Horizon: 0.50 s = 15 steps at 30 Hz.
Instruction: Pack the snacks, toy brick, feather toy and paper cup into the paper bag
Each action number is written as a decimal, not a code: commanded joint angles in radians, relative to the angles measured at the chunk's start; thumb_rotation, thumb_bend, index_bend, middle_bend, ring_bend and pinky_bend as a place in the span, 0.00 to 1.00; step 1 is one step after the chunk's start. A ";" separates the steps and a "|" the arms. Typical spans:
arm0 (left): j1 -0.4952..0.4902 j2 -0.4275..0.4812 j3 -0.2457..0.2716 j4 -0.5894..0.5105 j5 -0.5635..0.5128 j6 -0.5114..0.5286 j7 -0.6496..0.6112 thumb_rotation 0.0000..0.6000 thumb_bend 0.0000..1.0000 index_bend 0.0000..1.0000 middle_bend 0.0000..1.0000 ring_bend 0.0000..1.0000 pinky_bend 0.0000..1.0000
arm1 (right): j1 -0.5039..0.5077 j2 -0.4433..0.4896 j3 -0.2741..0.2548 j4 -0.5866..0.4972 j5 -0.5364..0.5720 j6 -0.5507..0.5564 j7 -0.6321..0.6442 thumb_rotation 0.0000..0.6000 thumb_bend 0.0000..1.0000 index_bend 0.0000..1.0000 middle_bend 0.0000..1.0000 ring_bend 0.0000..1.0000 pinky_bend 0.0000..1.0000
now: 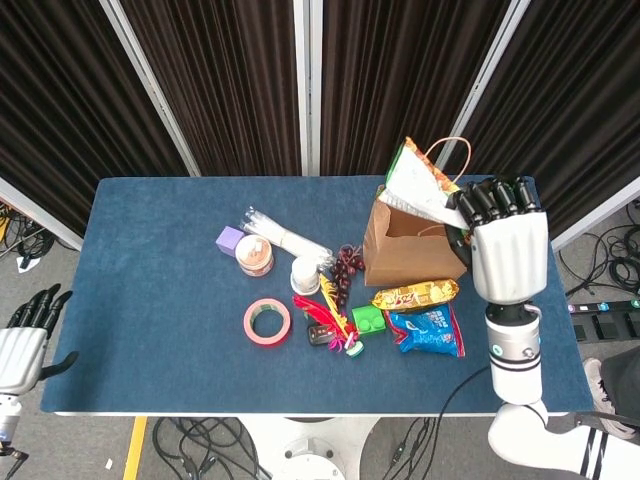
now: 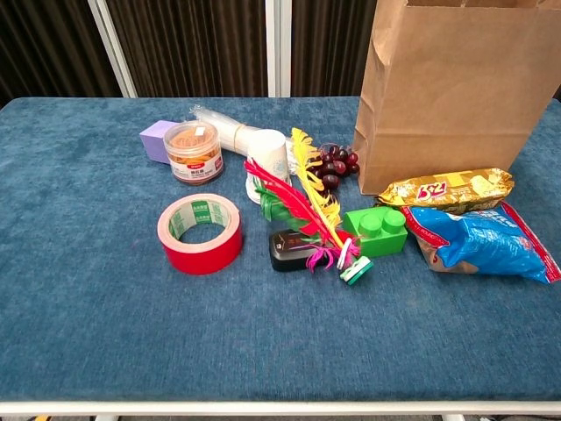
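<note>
White-green snack packet [image 1: 415,185] pinched in your right hand [image 1: 505,240], tilted over the paper bag [image 1: 420,245] mouth. Gold snack [image 1: 415,294], blue snack [image 1: 428,330] and green toy brick [image 1: 367,319] lie at 6 o'clock of bag. Left hand [image 1: 22,340] off-table at 8 o'clock, fingers apart, empty.

Blue table [image 2: 88,298]; paper bag [image 2: 456,96], tape roll [image 2: 200,232], snacks [image 2: 478,241] on it

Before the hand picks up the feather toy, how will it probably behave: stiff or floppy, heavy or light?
The feather toy looks light: mostly thin red and yellow feathers. The feathers will probably bend and flop, so grasping the small base near the green brick seems safer. It lies across a dark object, which may shift when it is lifted.
</note>
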 commanded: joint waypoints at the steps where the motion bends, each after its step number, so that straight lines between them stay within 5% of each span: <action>1: -0.003 -0.004 0.001 0.002 0.001 -0.003 0.003 1.00 0.26 0.10 0.08 0.02 0.17 | 0.017 0.015 0.008 0.071 0.055 -0.005 0.019 1.00 0.43 0.68 0.68 0.46 0.37; 15: -0.003 -0.029 0.012 0.034 -0.002 -0.018 -0.006 1.00 0.26 0.10 0.08 0.02 0.17 | 0.009 0.079 -0.100 0.189 0.123 -0.045 0.095 1.00 0.44 0.68 0.68 0.46 0.37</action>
